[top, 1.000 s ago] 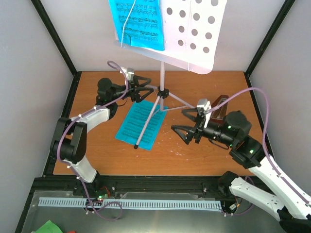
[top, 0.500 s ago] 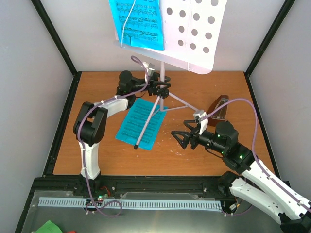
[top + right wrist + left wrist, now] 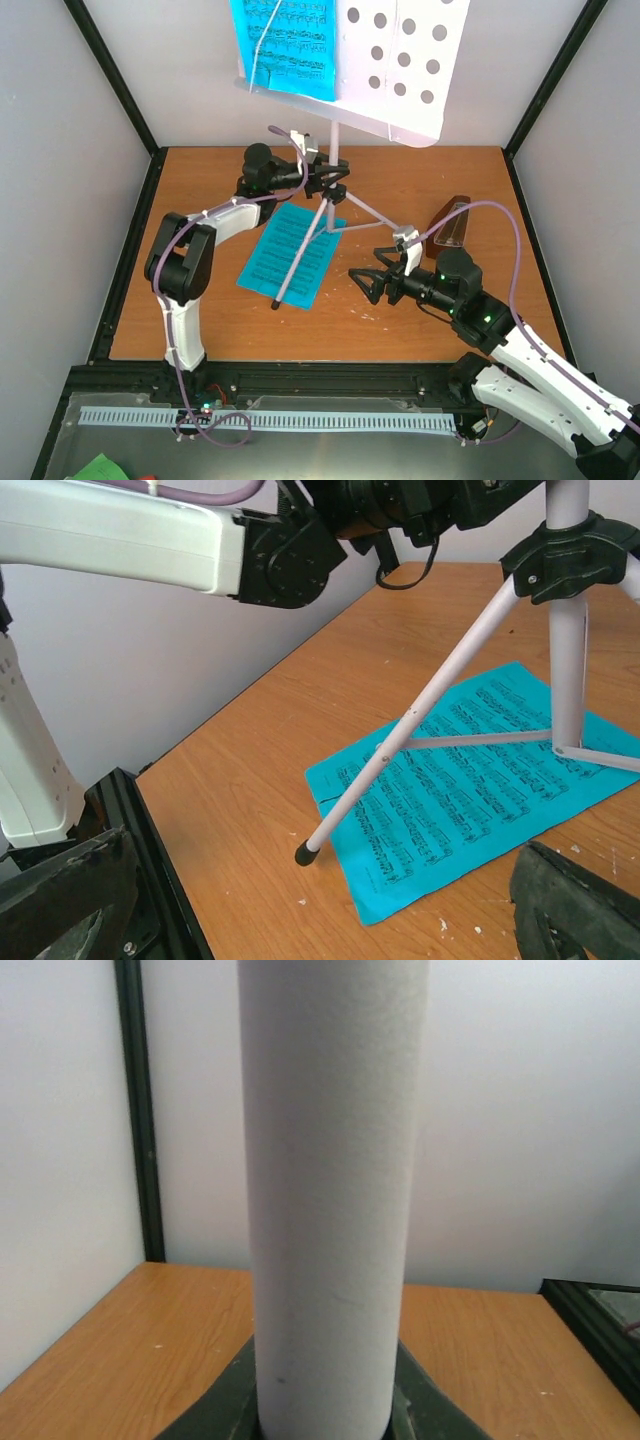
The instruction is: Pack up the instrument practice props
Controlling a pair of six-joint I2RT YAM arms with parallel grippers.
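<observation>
The white music stand (image 3: 333, 150) stands at the back middle of the table, its perforated desk (image 3: 405, 70) up high with a blue page (image 3: 290, 45) on it. My left gripper (image 3: 325, 183) is shut on the pole just above the black leg hub. In the left wrist view the pole (image 3: 330, 1200) fills the middle, with my left gripper (image 3: 325, 1415) closed against both its sides. A second blue page (image 3: 295, 255) (image 3: 470, 790) lies flat under the tripod legs. The brown metronome (image 3: 452, 225) stands to the right. My right gripper (image 3: 372, 283) (image 3: 320, 910) hangs open and holds nothing, facing the front leg's foot (image 3: 307, 854).
Black frame posts and grey walls close in the table on three sides. A black rail (image 3: 130, 880) runs along the left edge. A slotted strip (image 3: 270, 420) and the arm bases lie along the near edge. The left arm (image 3: 150, 530) crosses the top of the right wrist view.
My left gripper reached the stand's pole and closed on it; the stand has shifted slightly. My right arm moved lower, still open.
</observation>
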